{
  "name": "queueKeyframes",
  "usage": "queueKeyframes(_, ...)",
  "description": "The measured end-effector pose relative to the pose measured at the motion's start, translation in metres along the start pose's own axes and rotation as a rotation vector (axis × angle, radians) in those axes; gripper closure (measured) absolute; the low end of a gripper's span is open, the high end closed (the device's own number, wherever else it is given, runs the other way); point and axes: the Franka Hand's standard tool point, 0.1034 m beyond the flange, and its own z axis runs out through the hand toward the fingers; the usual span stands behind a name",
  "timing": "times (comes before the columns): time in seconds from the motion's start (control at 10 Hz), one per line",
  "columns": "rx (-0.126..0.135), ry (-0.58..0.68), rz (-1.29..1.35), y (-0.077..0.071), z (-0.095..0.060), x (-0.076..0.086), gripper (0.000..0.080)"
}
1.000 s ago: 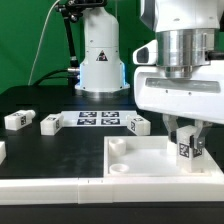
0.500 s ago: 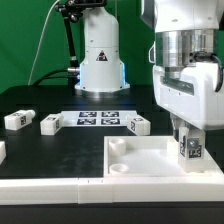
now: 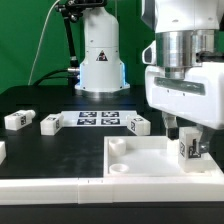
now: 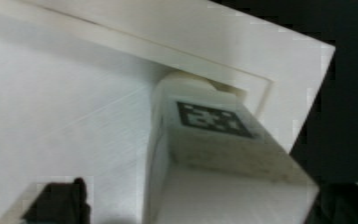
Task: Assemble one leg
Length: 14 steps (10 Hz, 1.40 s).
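The large white panel [image 3: 145, 160] lies flat at the exterior view's right, with round sockets [image 3: 118, 147] at its corners. A small white leg [image 3: 188, 149] with a black-and-white tag stands upright in the panel's near right corner. My gripper [image 3: 188, 138] hangs straight over it, one finger on each side. In the wrist view the leg [image 4: 229, 150] rises from the panel's corner [image 4: 87, 110]. One dark finger [image 4: 55, 200] stands off from the leg's side with a gap of white panel between them. The jaws look open around the leg.
Three more tagged legs lie on the black table: two at the exterior view's left [image 3: 17, 120] [image 3: 49, 123], one near the middle [image 3: 136, 125]. The marker board [image 3: 98, 120] lies between them. The arm's white base [image 3: 100, 60] stands behind. A white bar [image 3: 60, 188] runs along the front.
The hand has turned about its vertical axis over the leg, narrower half a second ago and broader again now. The leg stays in the corner socket.
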Motion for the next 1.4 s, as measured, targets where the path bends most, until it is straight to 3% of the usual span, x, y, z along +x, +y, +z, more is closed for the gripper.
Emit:
queueKeyframes(0.9,0.001,-0.001,-0.789,-0.0009,0.0004,-0.001,0.015)
queueKeyframes(1.4,-0.027,0.021,-1.117,-0.0005,-0.0001,0.0019,0.015)
